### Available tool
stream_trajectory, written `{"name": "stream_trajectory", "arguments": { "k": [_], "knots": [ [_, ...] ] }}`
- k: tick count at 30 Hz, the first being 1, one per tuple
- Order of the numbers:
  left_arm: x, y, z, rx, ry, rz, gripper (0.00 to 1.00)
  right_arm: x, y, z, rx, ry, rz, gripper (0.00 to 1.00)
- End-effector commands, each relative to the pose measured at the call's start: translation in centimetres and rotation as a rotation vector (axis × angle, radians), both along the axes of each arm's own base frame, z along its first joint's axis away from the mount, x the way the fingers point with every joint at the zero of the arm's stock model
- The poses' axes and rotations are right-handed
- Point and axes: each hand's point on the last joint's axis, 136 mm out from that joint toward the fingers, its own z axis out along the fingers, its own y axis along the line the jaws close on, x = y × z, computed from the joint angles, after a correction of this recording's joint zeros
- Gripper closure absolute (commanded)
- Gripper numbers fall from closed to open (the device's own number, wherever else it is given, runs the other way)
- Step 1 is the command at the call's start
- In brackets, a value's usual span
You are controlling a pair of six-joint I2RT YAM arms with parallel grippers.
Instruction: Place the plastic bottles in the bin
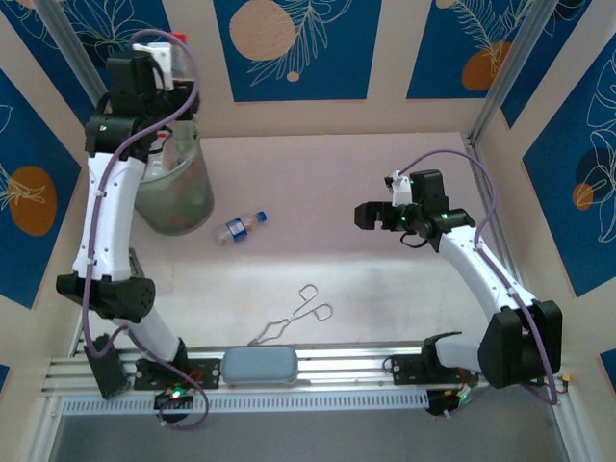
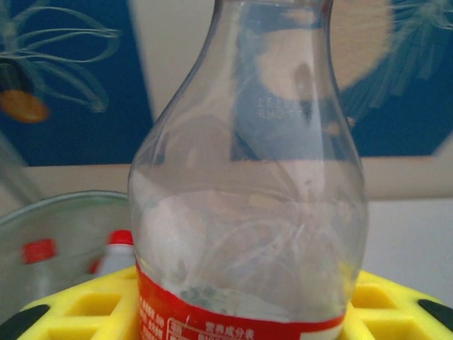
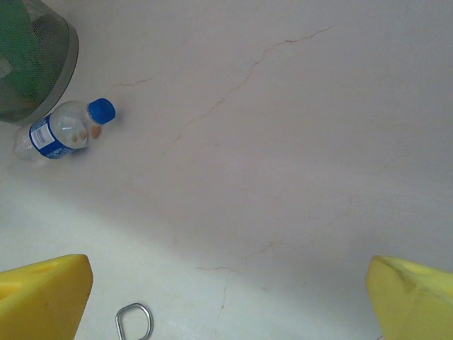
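Red-labelled bottle before pale veined table, blue walls

A clear bottle with a red label stands in mid-frame, clamped low down between the yellow fingers of the left gripper. At lower left curves the bin rim, and behind its translucent wall lie red-capped bottles.

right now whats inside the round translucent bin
In the round translucent grey-green bin, red-capped clear plastic bottles show; the clear red-labelled bottle held by the left tool hides the rest.
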Motion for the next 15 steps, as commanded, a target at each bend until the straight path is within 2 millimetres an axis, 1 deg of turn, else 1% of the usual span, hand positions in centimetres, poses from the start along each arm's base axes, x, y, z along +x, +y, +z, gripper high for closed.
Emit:
{"name": "stream_trajectory", "arguments": {
  "k": [1, 3, 5, 6, 8, 9, 11, 15],
  "knots": [
    [-0.3, 5.5, 3.3, 0.011, -0.161, 0.191, 0.99, 0.1, -0.4, 0.8, -0.004, -0.028, 0.000, 0.01],
    [-0.3, 8.7, 3.4, 0.010, -0.183, 0.281, 0.99, 0.1, -0.5, 0.7, 0.000, -0.028, -0.002, 0.01],
    [0.0, 11.0, 3.0, 0.017, -0.179, 0.344, 0.96, 0.1, -0.6, 0.5, 0.003, -0.022, -0.005, 0.01],
    [0.3, 12.0, 2.6, 0.021, -0.169, 0.368, 0.96, 0.1, -0.6, 0.4, 0.004, -0.019, -0.003, 0.01],
    [1.0, 13.3, 2.0, 0.020, -0.140, 0.386, 0.95, 0.0, -0.5, 0.2, 0.007, -0.015, -0.002, 0.01],
    [1.6, 13.9, 1.3, 0.024, -0.116, 0.393, 0.95, 0.0, -0.5, 0.2, 0.009, -0.014, -0.004, 0.01],
    [2.5, 14.4, 0.0, 0.010, -0.068, 0.384, 0.95, -0.2, -0.6, 0.1, 0.007, -0.012, -0.007, 0.01],
    [4.2, 14.1, -2.7, 0.025, 0.016, 0.344, 0.94, -0.5, -0.9, 0.1, 0.006, -0.016, -0.017, 0.01]
  ]
}}
